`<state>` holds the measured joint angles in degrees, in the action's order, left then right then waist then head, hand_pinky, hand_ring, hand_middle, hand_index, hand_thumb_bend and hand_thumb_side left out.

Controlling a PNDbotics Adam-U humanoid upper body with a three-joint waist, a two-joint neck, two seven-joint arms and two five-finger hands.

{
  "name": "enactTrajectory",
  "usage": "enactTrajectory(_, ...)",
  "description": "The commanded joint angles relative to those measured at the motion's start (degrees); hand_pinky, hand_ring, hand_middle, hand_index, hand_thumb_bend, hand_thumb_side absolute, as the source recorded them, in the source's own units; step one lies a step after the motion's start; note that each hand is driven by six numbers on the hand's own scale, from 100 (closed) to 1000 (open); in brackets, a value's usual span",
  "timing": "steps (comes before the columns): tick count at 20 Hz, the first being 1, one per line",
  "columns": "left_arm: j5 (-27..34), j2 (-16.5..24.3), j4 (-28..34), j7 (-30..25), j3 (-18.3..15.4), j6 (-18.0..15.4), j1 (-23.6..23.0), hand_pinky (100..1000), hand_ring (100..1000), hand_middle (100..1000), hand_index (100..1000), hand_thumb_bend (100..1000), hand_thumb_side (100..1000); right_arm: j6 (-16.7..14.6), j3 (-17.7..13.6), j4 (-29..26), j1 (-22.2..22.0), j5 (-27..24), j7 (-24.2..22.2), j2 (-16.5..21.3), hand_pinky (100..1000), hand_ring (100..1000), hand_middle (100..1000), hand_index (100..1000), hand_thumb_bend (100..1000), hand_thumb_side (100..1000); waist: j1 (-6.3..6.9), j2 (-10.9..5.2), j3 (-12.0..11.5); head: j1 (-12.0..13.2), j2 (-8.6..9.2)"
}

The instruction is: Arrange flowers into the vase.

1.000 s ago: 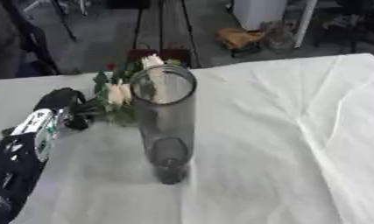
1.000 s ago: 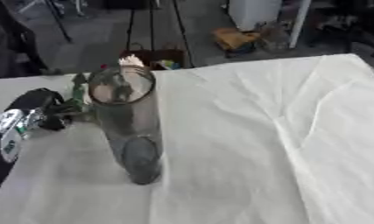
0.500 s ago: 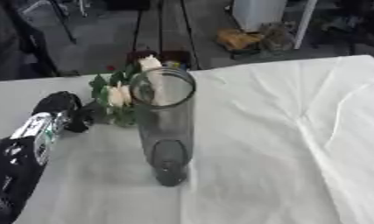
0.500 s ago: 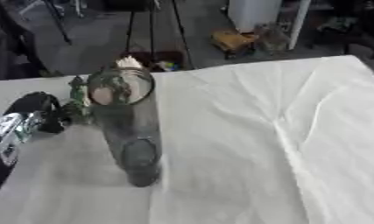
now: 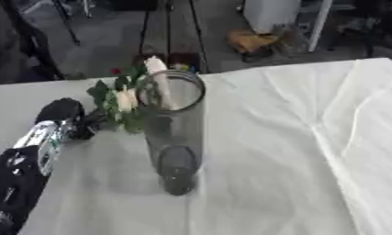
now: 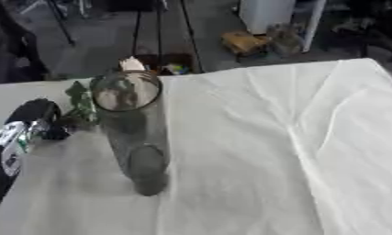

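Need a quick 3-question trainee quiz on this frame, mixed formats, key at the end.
1. True or false: the cream roses with green leaves are already inside the tall clear glass vase.
2. Which hand holds the flowers? A) left hand B) right hand C) a person's bare hand
3. Fill in: the vase stands upright on the ____ tablecloth.

Key: 1 false, they sit beside the rim, to its left. 2 A. 3 white.
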<state>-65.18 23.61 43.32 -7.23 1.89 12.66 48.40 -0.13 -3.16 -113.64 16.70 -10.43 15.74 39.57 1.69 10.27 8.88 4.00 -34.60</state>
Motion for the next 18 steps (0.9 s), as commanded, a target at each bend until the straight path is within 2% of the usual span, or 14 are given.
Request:
enactTrajectory(1, -0.7, 0.0, -0.1, 0.5, 0.3, 0.3, 0.4, 288, 191, 250, 411, 716, 359, -0.1, -0.4, -1.0, 0.7, -0.4, -0.2, 1.1, 667, 720, 737, 838, 100, 687, -0.32, -0.48, 0.0, 0.3, 0.41)
enactTrajectory(7, 0.3, -1.1, -0.5, 0.0, 0.3, 1.7, 0.3, 208, 104, 176, 340, 924, 347, -0.1, -0.4, -1.0, 0.7, -0.4, -0.3, 0.9, 667, 720, 737, 839, 100, 687, -0.47, -0.45, 0.1, 0.3, 0.38)
enactTrajectory(10, 1.2, -1.7, -0.3, 0.0, 0.5, 2.4, 0.3, 122, 100, 140, 298, 986, 364, -0.1, -0.4, -1.0, 0.6, -0.5, -0.3, 0.8, 668, 721, 737, 839, 100, 687, -0.53, -0.47, -0.1, 0.4, 0.34)
enactTrajectory(13, 2.2, -2.2, 0.2, 1.0, 0.6, 2.9, 0.2, 100, 100, 100, 251, 1000, 385, -0.2, -0.4, -0.9, 0.6, -0.5, -0.3, 0.8, 668, 721, 737, 839, 100, 687, -0.54, -0.52, -0.3, 0.5, 0.29)
enactTrajectory(15, 2.9, -2.5, 0.6, 2.1, 0.7, 3.4, 0.2, 100, 100, 100, 214, 1000, 437, -0.2, -0.4, -0.9, 0.6, -0.5, -0.3, 0.7, 668, 721, 737, 839, 100, 688, -0.52, -0.57, -0.4, 0.5, 0.25)
enactTrajectory(18, 3.7, -2.8, 1.0, 4.1, 0.9, 4.2, 0.2, 100, 100, 100, 166, 1000, 467, -0.2, -0.4, -0.9, 0.6, -0.6, -0.4, 0.7, 668, 721, 736, 839, 100, 689, -0.48, -0.63, -0.5, 0.5, 0.17)
